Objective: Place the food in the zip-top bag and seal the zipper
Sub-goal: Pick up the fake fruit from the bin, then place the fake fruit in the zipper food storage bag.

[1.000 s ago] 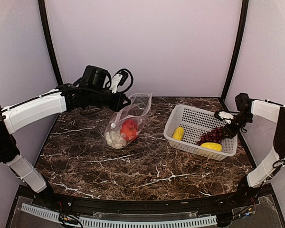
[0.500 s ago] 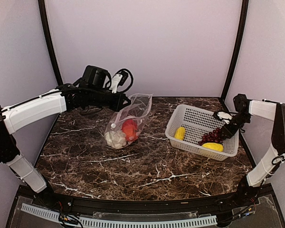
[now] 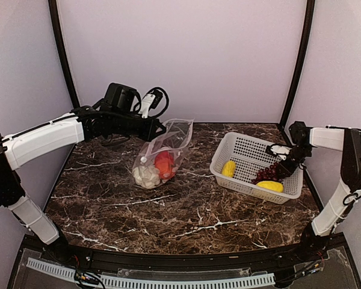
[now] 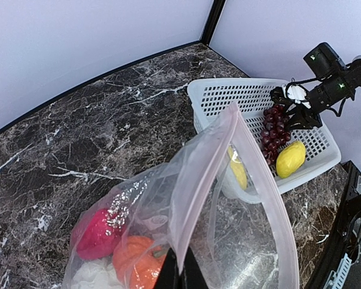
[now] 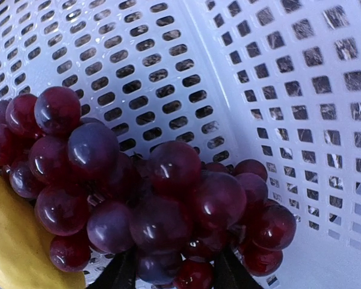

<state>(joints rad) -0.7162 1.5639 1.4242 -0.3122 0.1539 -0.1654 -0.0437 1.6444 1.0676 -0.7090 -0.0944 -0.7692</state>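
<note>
The clear zip-top bag (image 3: 170, 143) hangs tilted from my left gripper (image 3: 158, 128), which is shut on its pinkish zipper (image 4: 206, 168) edge; the mouth gapes wide. Inside lie the red pepper (image 4: 96, 232), the orange-red round piece (image 4: 138, 265) and the white cabbage (image 3: 145, 176). The dark purple grapes (image 5: 150, 198) rest in the white basket (image 3: 240, 144) between two yellow pieces (image 3: 227, 168) (image 3: 268, 186). My right gripper (image 5: 171, 272) reaches into the basket, its fingers pressed against both sides of the bunch's lower grapes.
My left gripper's black head with coiled cables (image 3: 131, 96) is raised over the table at the back left. The basket stands near the table's right edge, close to the right black frame post (image 3: 293, 72). Purple walls close in the back and sides.
My right gripper has pushed lower and leftward into the basket and narrowed its fingers onto the grapes. The basket shifted slightly. The left arm and bag stayed still.
</note>
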